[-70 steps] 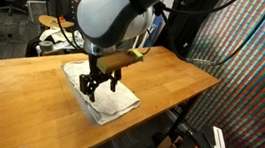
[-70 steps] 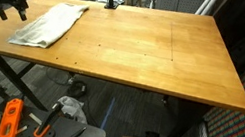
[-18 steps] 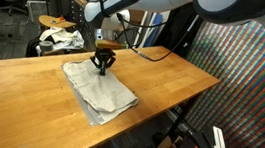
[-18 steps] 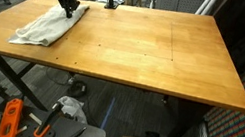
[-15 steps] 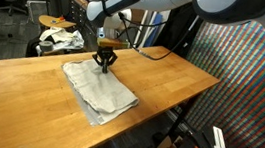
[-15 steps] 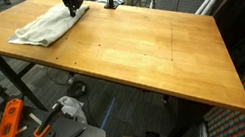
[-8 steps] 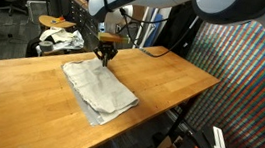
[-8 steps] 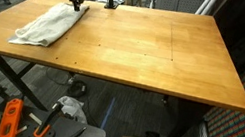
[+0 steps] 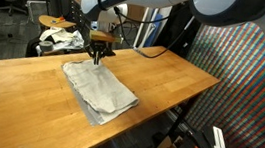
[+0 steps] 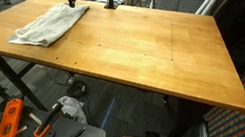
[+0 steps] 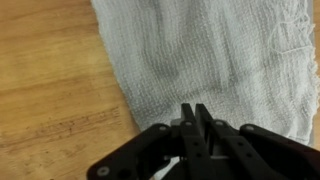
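The gripper [image 9: 99, 53] hangs nearly shut just above the far corner of the grey towel [image 9: 99, 88]. In the wrist view its fingers [image 11: 195, 115] are close together with no fold of towel [image 11: 210, 50] seen between them. The towel lies rumpled and flat on the wooden table [image 9: 167, 80]. A black cable [image 9: 150, 53] hangs from the robot's arm. Nothing stands between the gripper [image 10: 71, 0] and the towel [image 10: 49, 23].
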Motion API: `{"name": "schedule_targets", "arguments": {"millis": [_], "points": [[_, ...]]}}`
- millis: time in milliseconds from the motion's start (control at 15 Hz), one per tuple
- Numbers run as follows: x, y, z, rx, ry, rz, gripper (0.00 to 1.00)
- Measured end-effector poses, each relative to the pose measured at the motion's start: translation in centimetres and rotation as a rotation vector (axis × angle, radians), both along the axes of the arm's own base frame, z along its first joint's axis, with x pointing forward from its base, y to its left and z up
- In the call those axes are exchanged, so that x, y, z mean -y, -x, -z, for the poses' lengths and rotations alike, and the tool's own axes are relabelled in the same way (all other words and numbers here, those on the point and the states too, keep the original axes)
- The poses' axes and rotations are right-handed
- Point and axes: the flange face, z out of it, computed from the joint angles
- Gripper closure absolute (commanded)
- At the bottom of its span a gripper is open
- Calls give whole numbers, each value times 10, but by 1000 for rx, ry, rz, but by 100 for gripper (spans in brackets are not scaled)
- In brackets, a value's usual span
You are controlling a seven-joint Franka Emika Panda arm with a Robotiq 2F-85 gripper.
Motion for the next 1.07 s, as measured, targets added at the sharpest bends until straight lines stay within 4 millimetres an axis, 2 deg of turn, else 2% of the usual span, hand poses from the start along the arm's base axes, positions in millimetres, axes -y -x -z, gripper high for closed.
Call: {"name": "schedule_targets", "arguments": {"millis": [67,133,267,467,600,800,1067], "points": [[-1,-2,3,14,-1,9,87],[-2,-4,6,23,-1,18,63],[0,-5,12,23,0,28,60],[3,-2,8,-8,4,26,38],[9,4,-7,-52,8,14,23],[24,17,-46,-110,7,-15,2],[53,41,-101,-189,2,-46,0]]}}
